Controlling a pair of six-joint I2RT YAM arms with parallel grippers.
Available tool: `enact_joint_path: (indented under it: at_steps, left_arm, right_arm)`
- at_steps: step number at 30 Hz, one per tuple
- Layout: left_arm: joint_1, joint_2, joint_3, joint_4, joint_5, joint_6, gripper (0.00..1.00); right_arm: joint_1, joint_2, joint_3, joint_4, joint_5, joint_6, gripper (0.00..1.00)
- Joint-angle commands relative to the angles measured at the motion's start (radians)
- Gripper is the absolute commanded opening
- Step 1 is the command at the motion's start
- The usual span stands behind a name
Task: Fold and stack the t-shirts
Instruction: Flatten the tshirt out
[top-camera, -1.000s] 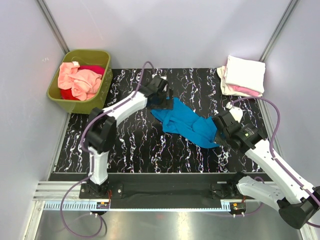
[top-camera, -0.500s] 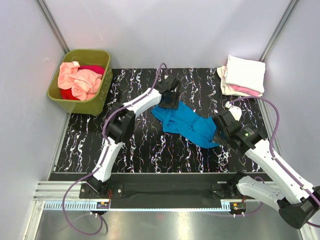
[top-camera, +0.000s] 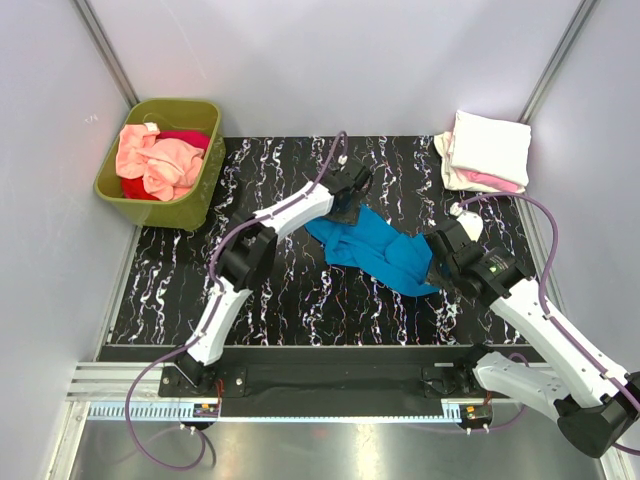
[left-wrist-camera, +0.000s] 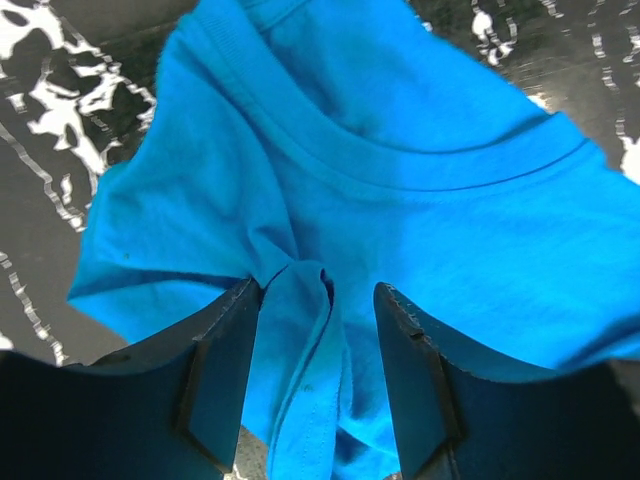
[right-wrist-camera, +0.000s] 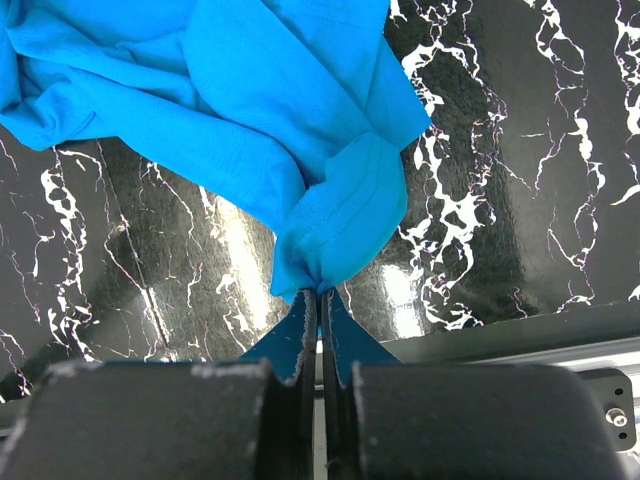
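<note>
The blue t-shirt (top-camera: 375, 245) lies crumpled on the desk (top-camera: 300, 290), just off centre towards 3 o'clock. The left gripper (left-wrist-camera: 315, 295) sits at the shirt's 11 o'clock end. From above its tips are hard to make out, but the left wrist view shows the fingers (left-wrist-camera: 225, 370) spread either side of a raised ridge of cloth below the collar, with a gap on one side. The right gripper (right-wrist-camera: 320, 300) is at the shirt's 4 o'clock end, pressed together and pinching a bunched corner. Only the top view shows the rest. At 1 o'clock, a cream-white t-shirt (top-camera: 490, 145) is stacked on a pink t-shirt (top-camera: 505, 185). At 10 o'clock, a green tub (top-camera: 115, 190) holds a salmon-peach t-shirt (top-camera: 150, 160) partly hiding a red t-shirt (top-camera: 185, 138).
</note>
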Motion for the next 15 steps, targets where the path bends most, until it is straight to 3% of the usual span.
enact_joint_path:
  at_steps: [1,8,15]
  left_arm:
    - [-0.023,-0.041,0.026,-0.021,-0.142,0.031,0.55]
    - [-0.060,-0.021,0.053,-0.039,-0.245,0.072,0.52]
    - [-0.076,0.006,0.088,-0.045,-0.272,0.088,0.29]
  right_arm:
    - [-0.003,0.000,-0.001,0.029,-0.005,-0.008,0.00]
    - [-0.004,0.005,-0.003,0.033,-0.005,-0.008,0.00]
    - [-0.003,0.009,-0.003,0.033,-0.005,-0.009,0.00]
